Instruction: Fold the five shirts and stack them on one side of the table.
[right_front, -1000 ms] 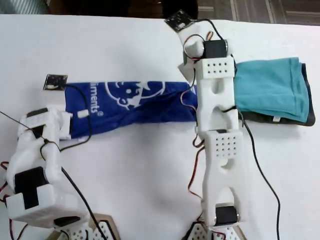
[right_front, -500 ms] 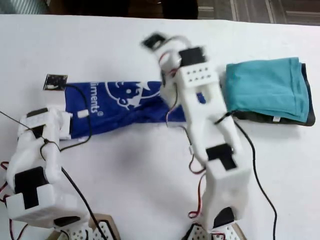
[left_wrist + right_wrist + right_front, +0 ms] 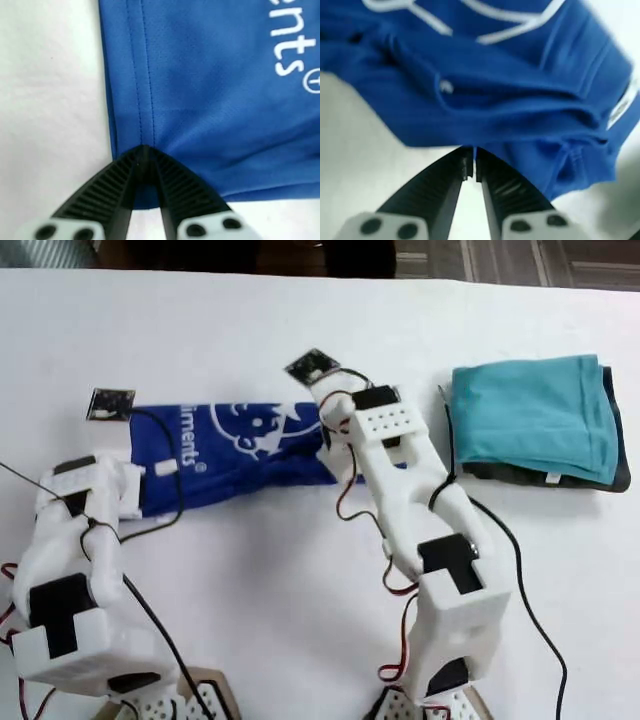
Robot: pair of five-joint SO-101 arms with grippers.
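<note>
Shirts are seen from above on the white counter (image 3: 300,320): a blue shirt (image 3: 250,455), folded into a long band, is laid across the middle, and a folded teal shirt (image 3: 535,415) is stacked on a dark shirt (image 3: 612,478) at the far right, well apart from it. The left arm (image 3: 80,540) is placed at the band's left end and the right arm (image 3: 410,480) over its right end.

From the left wrist, the left claw (image 3: 145,152) is shown closed, its ribbed tips pinched on the hemmed edge of the blue shirt – blue cloth is caught between them.

From the right wrist, the right claw (image 3: 469,157) is shown closed to a thin slit, its tips set on the bunched, wrinkled edge of the blue shirt, which appears to be gripped there – bare counter is seen beside it.
</note>
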